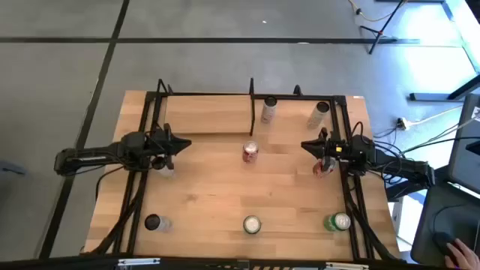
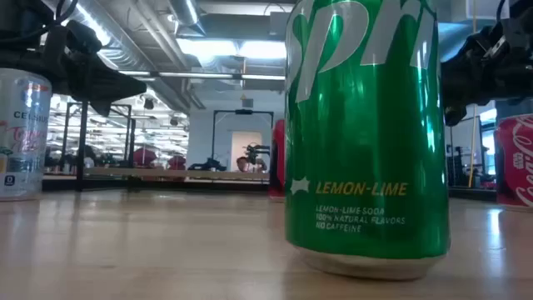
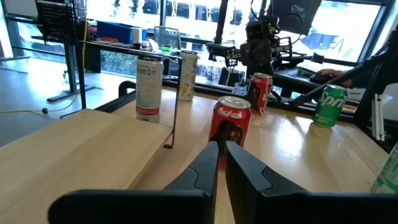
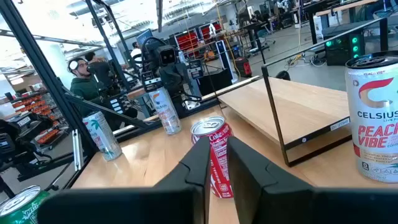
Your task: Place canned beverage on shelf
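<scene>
A red cola can (image 1: 250,151) stands upright on the tabletop, just in front of the shelf (image 1: 210,112), a raised light-wood ledge along the far edge with a black end post (image 1: 251,94). Two cans (image 1: 268,110) (image 1: 319,114) stand on the tabletop to the right of the shelf. My left gripper (image 1: 186,144) is shut, left of the red can and pointing at it; the can (image 3: 232,124) shows beyond its fingertips (image 3: 222,155). My right gripper (image 1: 306,145) is shut on the can's right side and also points at it (image 4: 214,152). Neither touches it.
A pale can (image 1: 163,169) stands under my left arm and a red can (image 1: 323,168) under my right arm. Three more cans stand along the near edge: a dark-topped one (image 1: 154,223) and two green ones (image 1: 337,222). Black frame rods run along both table sides.
</scene>
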